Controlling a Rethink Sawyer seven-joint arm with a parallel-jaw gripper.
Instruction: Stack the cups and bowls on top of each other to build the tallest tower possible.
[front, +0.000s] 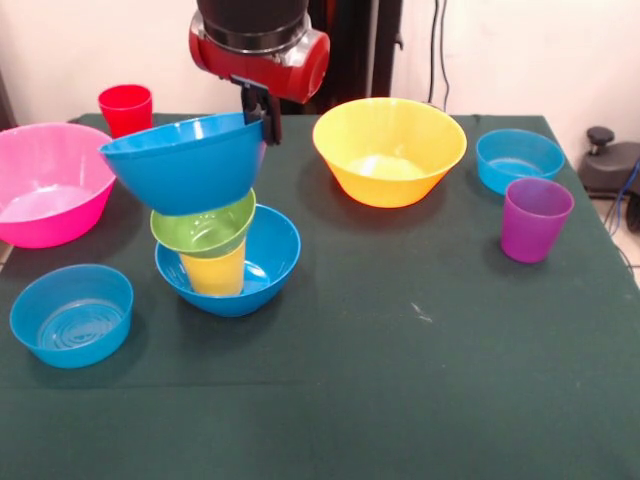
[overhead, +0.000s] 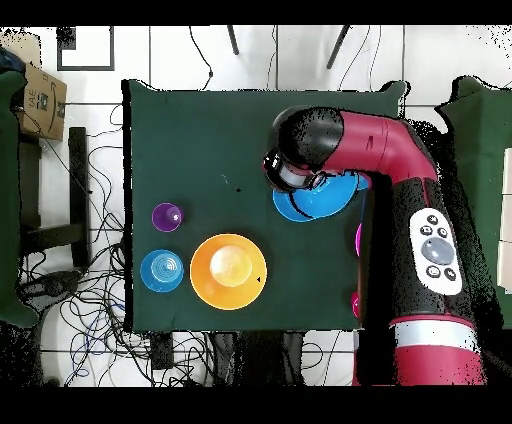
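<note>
Fingers of the gripper (front: 263, 118) pinch the tilted blue bowl's (front: 185, 160) rim, holding it above the tower (front: 215, 250) near the table's (front: 400, 380) pink-bowl edge.

The arm (overhead: 385, 145) is glossy red with black joints and a white oval button panel (overhead: 437, 250).

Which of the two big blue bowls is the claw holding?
The tilted upper blue bowl, above the green bowl. The claw grips its rim. The other blue bowl sits flat on the table under the yellow cup.
</note>
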